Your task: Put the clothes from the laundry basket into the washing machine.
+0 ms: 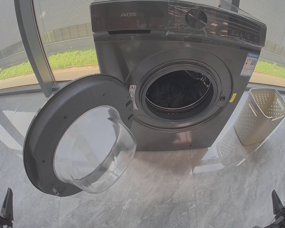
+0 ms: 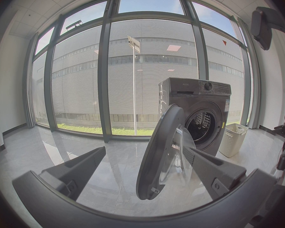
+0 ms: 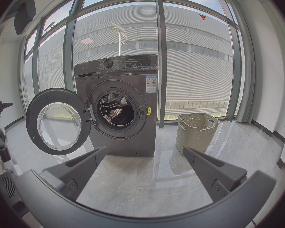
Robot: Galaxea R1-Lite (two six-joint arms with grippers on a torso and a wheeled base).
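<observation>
Left arm: it sits low, at 7 o'clock in the head view. The left gripper [image 2: 144,150] faces the washing machine [image 2: 196,111] from well back. Its two grey pointy fingers are spread wide, with the machine's open door in view between them.
Right arm: it sits low, at 5 o'clock in the head view. The right gripper [image 3: 144,150] also faces the machine. Its fingers are spread wide too, and it grips nothing.
Washing machine: a big, smooth, dark grey metal box with a round hole in the front.
Door [image 1: 80,135]: round, with a grey ring and a clear bulging bowl. It hangs wide open at 8 o'clock from the hole.
Clothes [image 1: 177,91]: a dark, crumpled heap inside the shiny drum.
Laundry basket [image 1: 262,116]: cream plastic dotted with little holes. It stands on the floor at 3 o'clock from the machine, just beside it.
Floor: shiny grey stone tiles.
</observation>
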